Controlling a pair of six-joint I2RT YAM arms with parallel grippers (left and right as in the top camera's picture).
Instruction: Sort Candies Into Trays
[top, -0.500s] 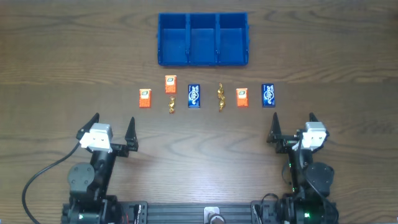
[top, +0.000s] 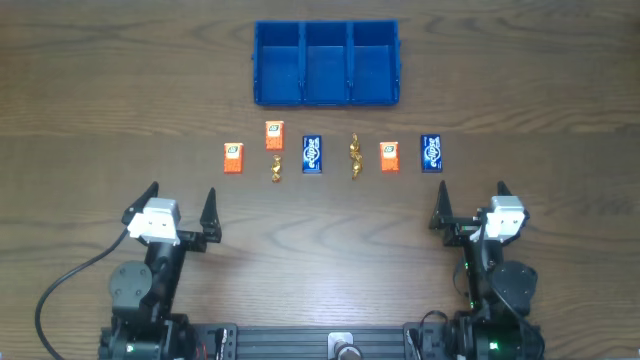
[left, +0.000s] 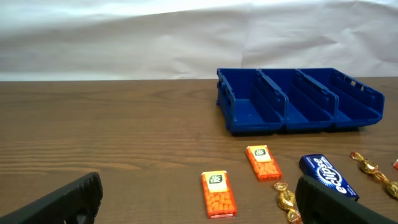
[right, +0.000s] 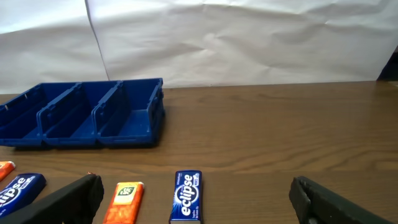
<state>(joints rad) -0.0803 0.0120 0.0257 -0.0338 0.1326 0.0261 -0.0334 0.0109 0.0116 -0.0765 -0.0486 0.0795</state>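
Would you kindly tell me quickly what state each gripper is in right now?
Left gripper: open, holding nothing.
Right gripper: open, holding nothing.

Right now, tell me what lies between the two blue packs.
In the top view, gold candy and an orange box lie in the row between one blue pack and the other blue pack.

1. Setting: a robotics lab test bench.
2. Left arm (top: 150, 270) and right arm (top: 492, 268) stand on a black rail (top: 290, 340) at the edge of a wood-grain table (top: 100, 100). A black cable (top: 62, 280) loops beside the left arm.
3. A creased white sheet (left: 124, 37) covers the background.
4. Candies (top: 313, 154) lie in a tidy row before a blue three-compartment bin (top: 326, 98).
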